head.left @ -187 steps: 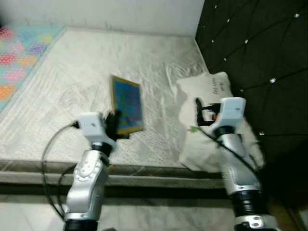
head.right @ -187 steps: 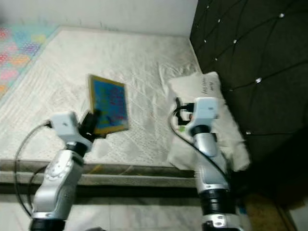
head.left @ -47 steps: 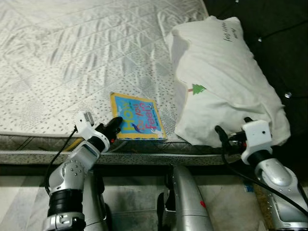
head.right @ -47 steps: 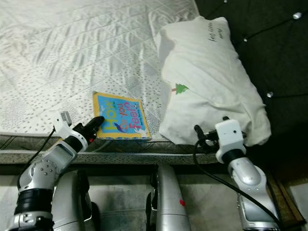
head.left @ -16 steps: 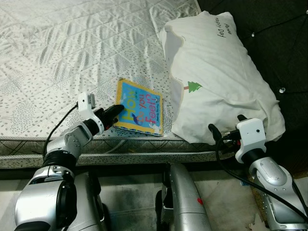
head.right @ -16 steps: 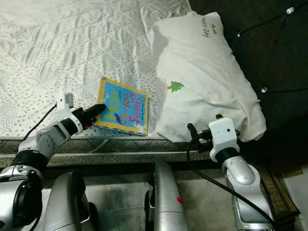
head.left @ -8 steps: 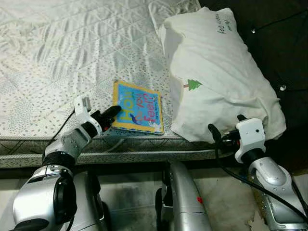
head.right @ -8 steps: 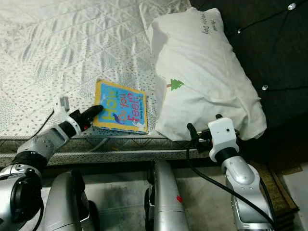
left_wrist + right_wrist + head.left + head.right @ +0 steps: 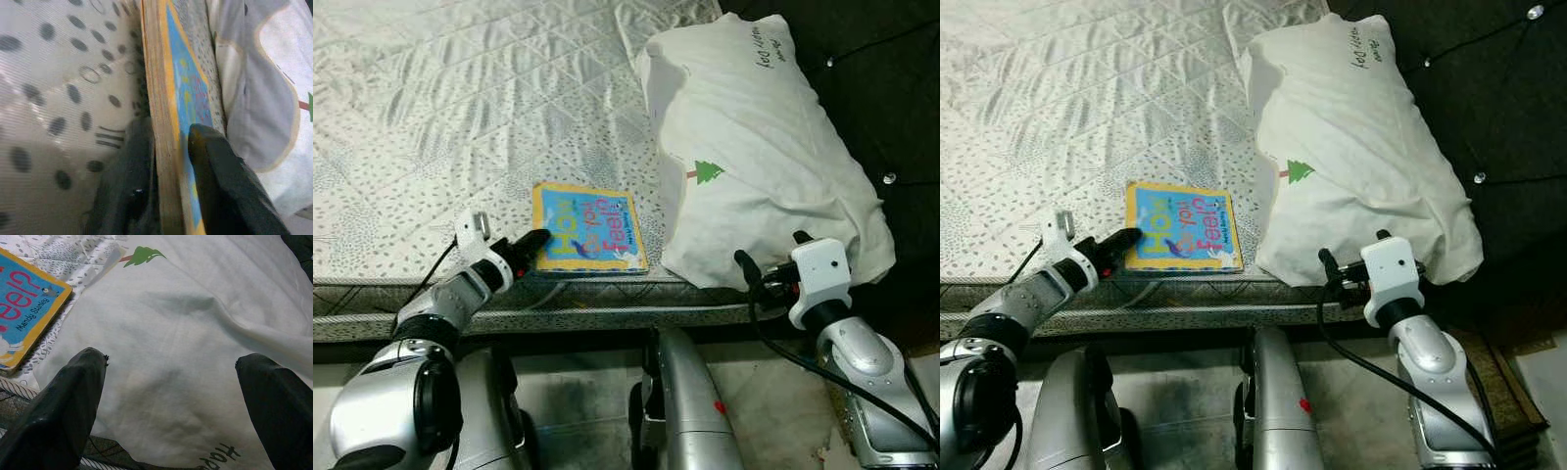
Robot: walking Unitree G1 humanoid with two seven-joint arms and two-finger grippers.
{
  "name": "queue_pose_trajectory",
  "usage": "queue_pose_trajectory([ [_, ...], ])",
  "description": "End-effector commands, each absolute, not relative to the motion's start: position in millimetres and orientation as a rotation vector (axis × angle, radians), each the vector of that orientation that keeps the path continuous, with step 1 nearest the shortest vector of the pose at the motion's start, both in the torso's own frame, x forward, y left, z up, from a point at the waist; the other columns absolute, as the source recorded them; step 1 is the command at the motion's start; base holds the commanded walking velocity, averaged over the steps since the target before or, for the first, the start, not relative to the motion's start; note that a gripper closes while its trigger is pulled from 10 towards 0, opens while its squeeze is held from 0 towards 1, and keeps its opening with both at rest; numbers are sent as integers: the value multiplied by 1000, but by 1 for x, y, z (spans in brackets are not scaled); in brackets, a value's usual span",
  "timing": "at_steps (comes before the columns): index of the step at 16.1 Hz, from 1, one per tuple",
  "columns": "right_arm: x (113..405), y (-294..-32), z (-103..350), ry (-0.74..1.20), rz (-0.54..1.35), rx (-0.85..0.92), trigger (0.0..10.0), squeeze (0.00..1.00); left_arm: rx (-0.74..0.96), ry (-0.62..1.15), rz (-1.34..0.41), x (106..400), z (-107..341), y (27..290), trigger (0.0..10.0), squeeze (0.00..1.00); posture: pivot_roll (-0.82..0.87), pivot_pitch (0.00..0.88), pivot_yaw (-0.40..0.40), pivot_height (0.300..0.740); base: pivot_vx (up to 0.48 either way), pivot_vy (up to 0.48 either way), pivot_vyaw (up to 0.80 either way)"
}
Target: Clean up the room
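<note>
A blue picture book (image 9: 587, 241) lies flat near the mattress (image 9: 460, 117) edge, a white pillow (image 9: 754, 166) at its three o'clock. The left gripper (image 9: 530, 243) pinches its nine o'clock edge; open the fingers and draw back left. The right gripper (image 9: 766, 274) hovers spread open before the pillow.

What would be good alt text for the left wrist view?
The left tool grips the edge of a blue and yellow board book, one finger on each face, above a spotted mattress; a white pillow lies beyond.
</note>
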State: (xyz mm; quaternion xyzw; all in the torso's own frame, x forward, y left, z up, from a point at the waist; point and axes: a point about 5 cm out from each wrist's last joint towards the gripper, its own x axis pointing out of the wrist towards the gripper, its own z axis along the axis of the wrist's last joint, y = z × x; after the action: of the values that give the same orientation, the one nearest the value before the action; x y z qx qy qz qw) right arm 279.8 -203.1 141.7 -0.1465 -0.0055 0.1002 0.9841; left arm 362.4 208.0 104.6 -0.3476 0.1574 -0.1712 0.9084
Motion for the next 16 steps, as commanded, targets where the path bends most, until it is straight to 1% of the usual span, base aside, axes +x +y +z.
queue_pose_trajectory([
  [1,278,-205,142,-8,194,-299,10000,0,-711,344,-316,360,99,211,10000,1000,-162,244,-162,532,0,0,0],
  [3,279,-204,142,-10,195,-300,10000,0,-703,339,-274,360,98,215,10000,1000,-162,240,-163,532,0,0,0],
  [5,280,-205,143,-14,193,-303,10000,0,-675,333,-193,360,98,226,10000,1000,-162,238,-163,532,0,0,0],
  [9,281,-205,142,-16,193,-305,10000,0,-617,293,-8,358,102,254,10000,1000,-157,231,-159,532,0,0,0],
  [14,284,-200,143,-28,194,-290,10000,0,-539,252,17,361,105,253,10000,1000,-138,225,-146,532,0,0,0],
  [15,285,-196,143,-34,199,-275,10000,0,-493,231,10,361,105,247,10000,1000,-119,226,-142,532,0,0,0],
  [16,286,-193,143,-37,202,-268,10000,0,-481,223,-1,362,105,243,10000,1000,-112,226,-142,532,0,0,0],
])
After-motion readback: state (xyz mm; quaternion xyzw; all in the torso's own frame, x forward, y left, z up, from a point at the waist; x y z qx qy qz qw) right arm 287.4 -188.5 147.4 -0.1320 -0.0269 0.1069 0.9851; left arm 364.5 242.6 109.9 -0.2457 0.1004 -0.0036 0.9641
